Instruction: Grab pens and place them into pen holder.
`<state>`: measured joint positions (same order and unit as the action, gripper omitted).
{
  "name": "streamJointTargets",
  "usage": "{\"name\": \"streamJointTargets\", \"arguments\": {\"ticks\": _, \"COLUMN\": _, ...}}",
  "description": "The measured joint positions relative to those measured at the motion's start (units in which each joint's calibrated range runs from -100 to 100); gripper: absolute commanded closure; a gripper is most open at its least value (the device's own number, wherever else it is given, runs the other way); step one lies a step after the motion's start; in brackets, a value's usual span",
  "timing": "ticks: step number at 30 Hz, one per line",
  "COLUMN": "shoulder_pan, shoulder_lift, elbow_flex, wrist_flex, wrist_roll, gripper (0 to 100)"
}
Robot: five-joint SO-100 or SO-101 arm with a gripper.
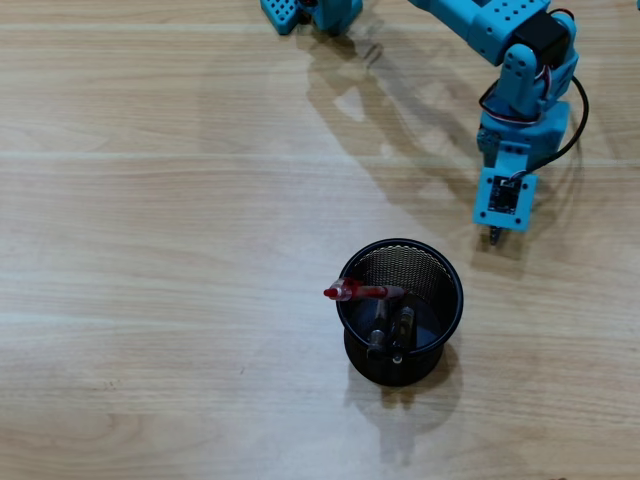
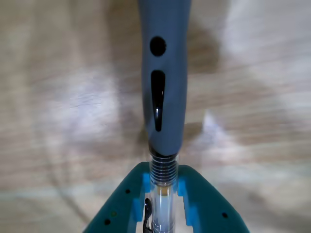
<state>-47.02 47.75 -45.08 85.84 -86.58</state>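
**Last pen in the hand, three in the holder**

We hold a slim pen with a clear barrel and a grey grip end [image 2: 163, 97]; in the wrist view our turquoise two-finger hand [image 2: 163, 194] is closed around the clear barrel just below the ribbed collar, and the grey part runs away from the camera over the blurred light wooden desk [image 2: 58, 97]. In the overhead view the blue arm reaches in from the top right, with the hand [image 1: 494, 236] pointing down at the desk [image 1: 150, 300], near the round black wire-mesh pen holder [image 1: 441, 270] but clear of its rim, up and to the right of it.

Inside the holder we count three pens: a red-and-white pen [image 1: 362, 292] leaning across the left rim with its tip poking out, and two darker pens [image 1: 392, 328] standing against the near wall. No pen lies loose on the desk. We judge the task almost finished: only the pen we carry is left to bring over the opening and drop.
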Motion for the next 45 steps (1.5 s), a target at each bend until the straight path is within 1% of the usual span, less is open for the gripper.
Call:
{"name": "streamJointTargets", "arguments": {"ticks": 7, "shoulder_pan": 6.38, "shoulder_lift": -13.93, "elbow_flex": 0.00, "wrist_flex": 10.01, "wrist_roll": 4.42, "gripper": 98}}
{"name": "streamJointTargets", "arguments": {"ticks": 11, "shoulder_pan": 11.62, "shoulder_lift": -21.16, "elbow_flex": 0.00, "wrist_flex": 11.91, "wrist_roll": 8.22, "gripper": 98}}
{"name": "streamJointTargets", "arguments": {"ticks": 14, "shoulder_pan": 16.29, "shoulder_lift": -25.15, "elbow_flex": 0.00, "wrist_flex": 11.83, "wrist_roll": 12.74, "gripper": 98}}
{"name": "streamJointTargets", "arguments": {"ticks": 17, "shoulder_pan": 21.72, "shoulder_lift": -28.38, "elbow_flex": 0.00, "wrist_flex": 8.29, "wrist_roll": 19.30, "gripper": 98}}
{"name": "streamJointTargets", "arguments": {"ticks": 22, "shoulder_pan": 29.54, "shoulder_lift": -32.29, "elbow_flex": 0.00, "wrist_flex": -4.06, "wrist_roll": 31.94, "gripper": 98}}
{"name": "streamJointTargets", "arguments": {"ticks": 26, "shoulder_pan": 31.54, "shoulder_lift": -34.58, "elbow_flex": 0.00, "wrist_flex": -14.07, "wrist_roll": 38.02, "gripper": 98}}
{"name": "streamJointTargets", "arguments": {"ticks": 31, "shoulder_pan": 31.82, "shoulder_lift": -34.75, "elbow_flex": 1.06, "wrist_flex": -26.85, "wrist_roll": 39.32, "gripper": 98}}
{"name": "streamJointTargets", "arguments": {"ticks": 34, "shoulder_pan": 31.73, "shoulder_lift": -34.75, "elbow_flex": 5.06, "wrist_flex": -35.48, "wrist_roll": 39.32, "gripper": 98}}
{"name": "streamJointTargets", "arguments": {"ticks": 38, "shoulder_pan": 31.73, "shoulder_lift": -34.75, "elbow_flex": 14.02, "wrist_flex": -49.98, "wrist_roll": 39.32, "gripper": 98}}
{"name": "streamJointTargets", "arguments": {"ticks": 45, "shoulder_pan": 31.73, "shoulder_lift": -34.75, "elbow_flex": 34.34, "wrist_flex": -77.17, "wrist_roll": 39.32, "gripper": 98}}
